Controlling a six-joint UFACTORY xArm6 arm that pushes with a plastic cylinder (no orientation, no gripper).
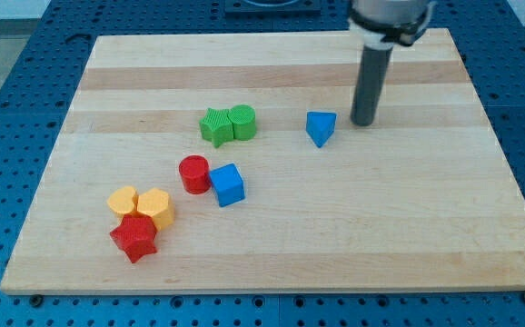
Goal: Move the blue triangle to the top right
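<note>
The blue triangle [320, 127] lies on the wooden board [408, 227], a little right of its middle and toward the view's top. My tip [364, 122] rests on the board just to the right of the blue triangle, with a small gap between them. The dark rod rises from the tip to the arm at the view's top.
A green star [215, 126] and a green cylinder [242, 122] touch, left of the triangle. A red cylinder [193, 173] and a blue cube [228, 184] sit lower. Two yellow blocks [141, 205] and a red star [134, 238] cluster at the lower left.
</note>
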